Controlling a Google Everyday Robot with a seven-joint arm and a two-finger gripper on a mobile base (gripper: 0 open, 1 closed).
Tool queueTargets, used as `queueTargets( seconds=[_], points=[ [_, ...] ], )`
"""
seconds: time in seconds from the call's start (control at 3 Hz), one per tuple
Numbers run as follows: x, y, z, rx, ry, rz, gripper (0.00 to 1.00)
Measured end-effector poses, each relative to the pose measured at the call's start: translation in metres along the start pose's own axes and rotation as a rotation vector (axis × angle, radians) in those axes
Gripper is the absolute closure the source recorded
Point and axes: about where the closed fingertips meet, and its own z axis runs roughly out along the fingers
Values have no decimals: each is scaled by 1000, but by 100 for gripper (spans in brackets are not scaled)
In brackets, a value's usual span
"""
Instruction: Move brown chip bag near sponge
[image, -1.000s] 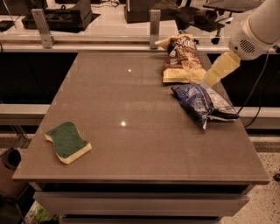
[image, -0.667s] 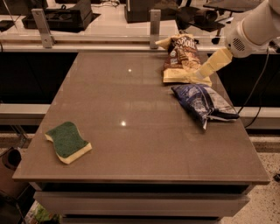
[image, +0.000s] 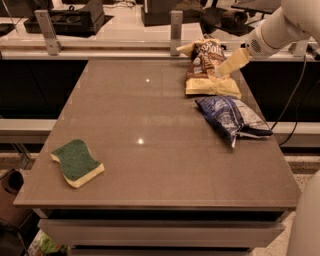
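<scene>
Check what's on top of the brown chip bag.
Only the gripper, which hangs over the right side of the brown chip bag as the camera sees it. It hides that patch of the bag, so contact can't be judged. Nothing else lies on the bag.

Brown table (image: 150, 165): glossy top. A blue-and-white chip bag (image: 231, 116) lies flat on the table's right side, toward its far edge. A metal post (image: 176, 30) stands at the table's far edge, and a second post (image: 45, 31) beyond its far left corner. The gripper (image: 221, 71) sits low over the table's far right corner.
</scene>
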Motion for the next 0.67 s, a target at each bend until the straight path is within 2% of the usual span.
queueTargets(
  seconds=[0.67],
  points=[
    [-27,21,53,-81,-38,32,0]
  ],
)
